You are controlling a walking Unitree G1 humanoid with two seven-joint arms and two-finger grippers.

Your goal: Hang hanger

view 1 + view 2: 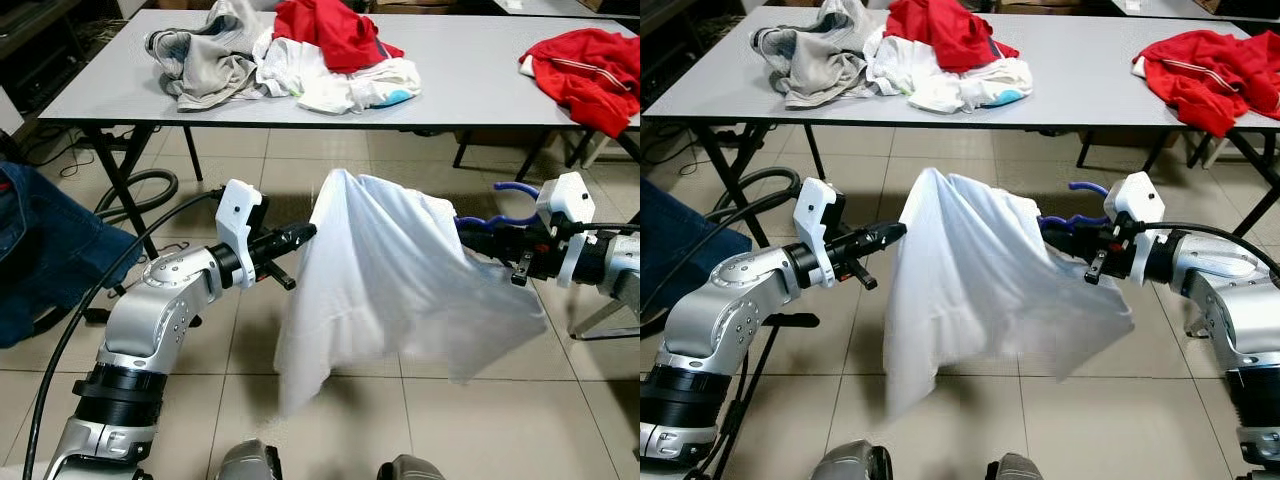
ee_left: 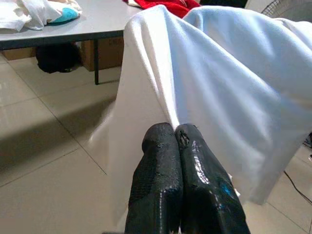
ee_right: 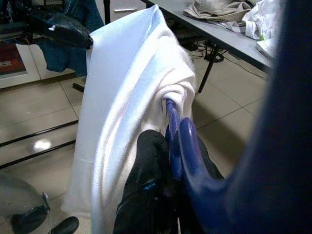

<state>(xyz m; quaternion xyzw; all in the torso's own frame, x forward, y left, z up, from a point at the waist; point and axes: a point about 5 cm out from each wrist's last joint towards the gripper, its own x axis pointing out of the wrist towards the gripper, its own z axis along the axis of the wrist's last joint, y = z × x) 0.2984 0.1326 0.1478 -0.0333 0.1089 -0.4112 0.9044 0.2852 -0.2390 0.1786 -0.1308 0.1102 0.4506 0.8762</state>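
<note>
A white shirt (image 1: 390, 280) hangs in the air between the two arms, out over the tiled floor (image 1: 500, 420) in front of a grey table (image 1: 480, 90). The left gripper (image 1: 305, 233) has its two black fingers (image 2: 161, 161) pressed together on a fold of the white cloth at the shirt's left shoulder, so that this corner stands up in a peak. The right gripper (image 1: 1075, 228) is closed around a blue hanger (image 3: 178, 141), which runs into the right side of the shirt; the hanger's hook (image 1: 515, 188) curves up just beside the white housing on that wrist. From the two held points the cloth drapes down and spreads, its lower edge hanging loose above the floor and clear of the table. On the table, well behind the shirt, lies a heap of clothes (image 1: 285, 60): grey and white pieces with a red one on top. A second red garment (image 1: 590, 70) lies apart at the table's right end. A blue piece of cloth (image 1: 40, 250) shows at the left edge, near the table's black legs, and a black hose (image 1: 150, 190) curls on the floor beneath the table.
</note>
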